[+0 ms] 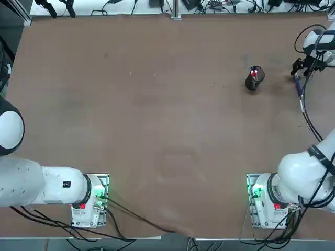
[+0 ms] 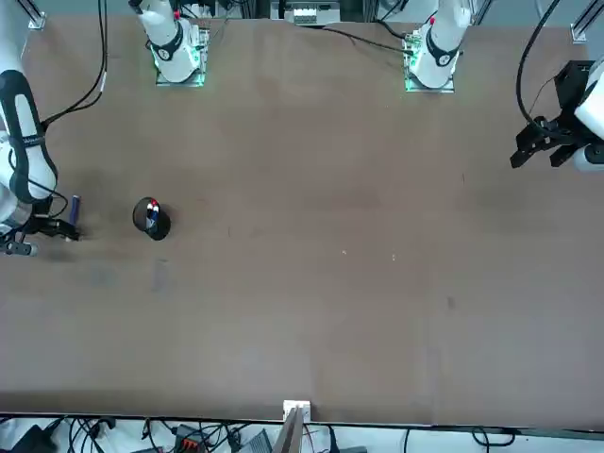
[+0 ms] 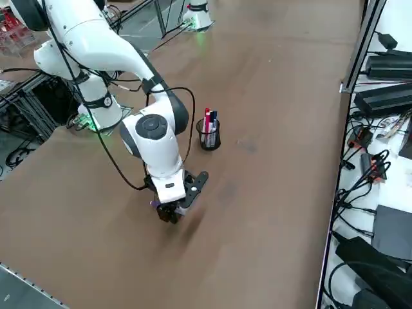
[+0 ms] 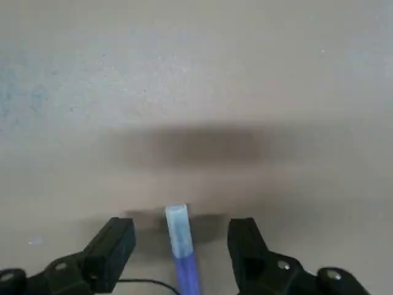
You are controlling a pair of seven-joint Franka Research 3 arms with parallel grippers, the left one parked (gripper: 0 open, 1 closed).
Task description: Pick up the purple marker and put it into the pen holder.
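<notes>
Right gripper (image 4: 182,246) jaws spread open, straddling purple marker (image 4: 182,249), apparently not touching it. Marker lies flat on brown surface (image 1: 157,130), pale end outward. Pen holder (image 1: 254,78) stands nearby, red pen (image 3: 206,120) inside.

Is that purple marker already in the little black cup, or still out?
Still out. The marker lies flat on the table between the open fingers of the right hand, apart from the cup.
</notes>
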